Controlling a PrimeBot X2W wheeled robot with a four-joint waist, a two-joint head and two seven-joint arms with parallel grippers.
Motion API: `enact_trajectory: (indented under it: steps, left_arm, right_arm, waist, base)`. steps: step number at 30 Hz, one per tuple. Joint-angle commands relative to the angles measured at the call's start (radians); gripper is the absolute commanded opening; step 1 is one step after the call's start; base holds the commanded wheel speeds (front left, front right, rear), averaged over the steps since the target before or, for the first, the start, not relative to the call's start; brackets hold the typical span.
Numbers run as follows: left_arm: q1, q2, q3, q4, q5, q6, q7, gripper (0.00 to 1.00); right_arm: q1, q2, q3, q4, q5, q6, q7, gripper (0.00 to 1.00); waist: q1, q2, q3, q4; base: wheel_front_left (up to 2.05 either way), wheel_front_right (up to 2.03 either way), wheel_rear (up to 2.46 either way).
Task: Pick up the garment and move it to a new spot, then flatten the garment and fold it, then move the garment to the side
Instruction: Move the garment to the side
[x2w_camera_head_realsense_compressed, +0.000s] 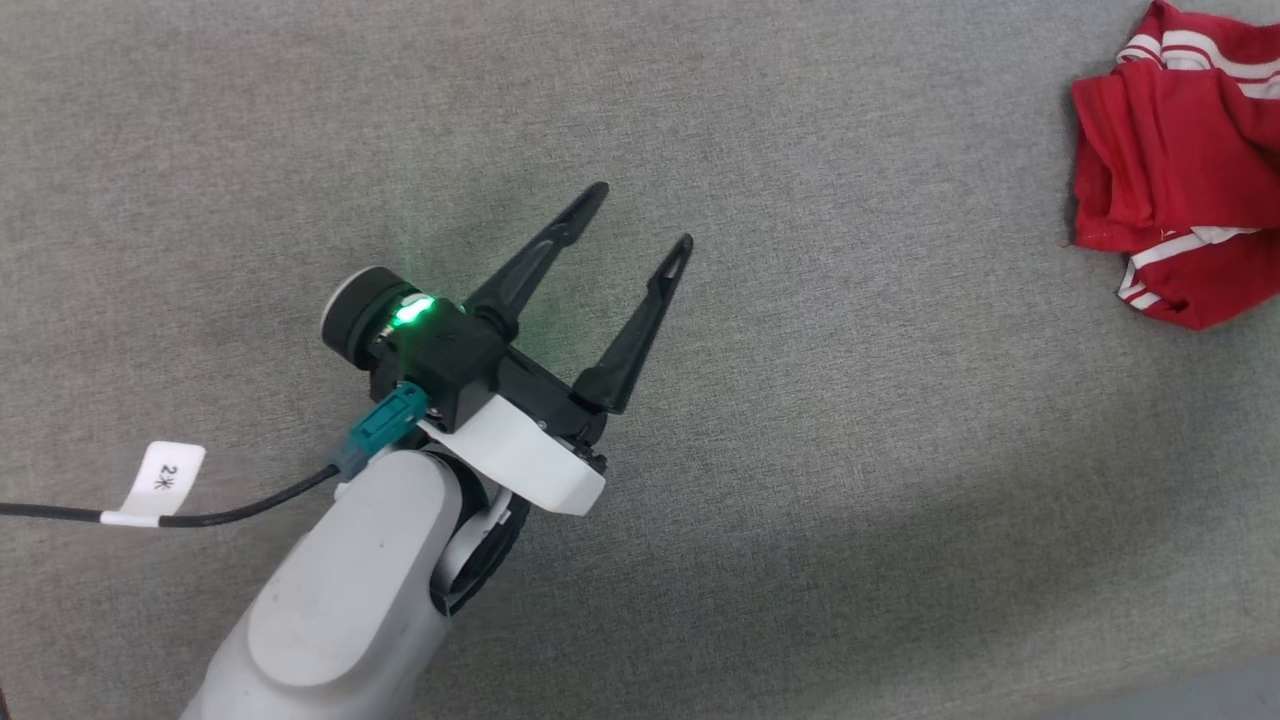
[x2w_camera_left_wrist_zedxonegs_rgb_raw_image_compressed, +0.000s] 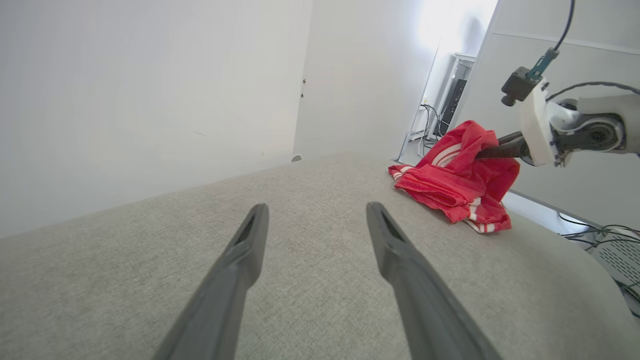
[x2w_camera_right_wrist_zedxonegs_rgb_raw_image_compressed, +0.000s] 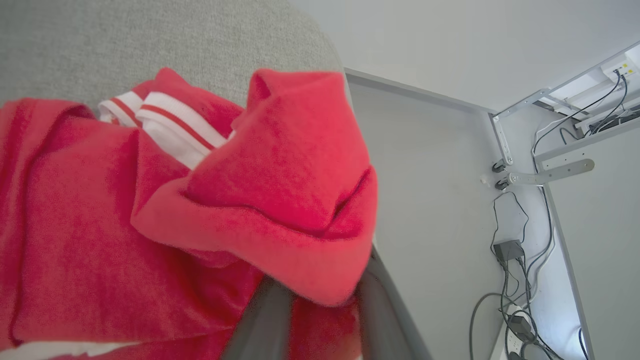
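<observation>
On nubby grey surface, soft crumpled garment drapes right gripper, grip unclear; left gripper splayed.

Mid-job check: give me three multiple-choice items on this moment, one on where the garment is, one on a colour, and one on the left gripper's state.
1. In the head view, the garment lies:
A) at the upper right edge
B) at the lower left
C) dead centre

2. Its sleeve bands are:
A) blue
B) white with thin red stripes
C) yellow

3. The left gripper is:
A) shut on the garment
B) shut on a cable
C) open and empty

Answers:
1 A: the crumpled red cloth sits far to the right, well apart from that gripper.
2 B: the right wrist view shows white cuffs crossed by thin red lines.
3 C: its two fingers stand spread over the bare grey surface, with nothing between them.
</observation>
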Motion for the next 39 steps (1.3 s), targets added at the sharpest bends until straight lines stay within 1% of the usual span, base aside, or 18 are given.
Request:
enact_trajectory:
  steps: [1,9,13,19,23,28,34,39]
  left_arm:
    - [0.002,0.005,0.011,-0.005,0.000,-0.002,-0.005,1.00]
    - [0.058,0.007,0.082,-0.020,-0.006,-0.001,-0.005,1.00]
    - [0.109,0.012,0.146,-0.032,-0.007,-0.001,-0.005,1.00]
    - [0.195,-0.006,0.275,-0.061,0.006,-0.001,-0.005,1.00]
    - [0.253,-0.023,0.352,-0.087,0.031,-0.001,-0.005,1.00]
    - [0.327,-0.045,0.435,-0.109,0.065,-0.001,-0.005,1.00]
    - [0.431,-0.066,0.500,-0.135,0.095,-0.001,-0.005,1.00]
    - [0.526,-0.082,0.550,-0.148,0.130,-0.001,-0.005,1.00]
  right_arm:
    - [-0.024,0.011,-0.009,0.021,-0.007,0.000,-0.020,1.00]
    - [-0.055,0.022,-0.040,0.092,-0.010,0.000,-0.093,1.00]
    - [-0.043,0.038,-0.055,0.100,0.002,0.000,-0.150,1.00]
    - [0.001,0.082,-0.062,0.076,0.025,0.000,-0.247,1.00]
    - [0.048,0.119,-0.055,0.037,0.040,0.000,-0.311,1.00]
    - [0.127,0.156,-0.041,-0.031,0.065,0.000,-0.363,1.00]
    - [0.261,0.184,-0.026,-0.137,0.084,0.000,-0.395,1.00]
    - [0.384,0.218,-0.063,-0.224,0.092,0.000,-0.406,1.00]
  waist:
    - [0.0000,0.0000,-0.003,0.003]
    - [0.0000,0.0000,-0.045,0.007]
    - [0.0000,0.0000,-0.083,0.011]
    - [0.0000,0.0000,-0.147,0.027]
    - [0.0000,0.0000,-0.195,0.045]
    - [0.0000,0.0000,-0.258,0.071]
    - [0.0000,0.0000,-0.334,0.109]
    - [0.0000,0.0000,-0.394,0.138]
  base:
    - [0.00,0.00,0.00]
    - [0.00,0.00,0.00]
    - [0.00,0.00,0.00]
    - [0.00,0.00,0.00]
    - [0.00,0.00,0.00]
    - [0.00,0.00,0.00]
    - [0.00,0.00,0.00]
    - [0.00,0.00,0.00]
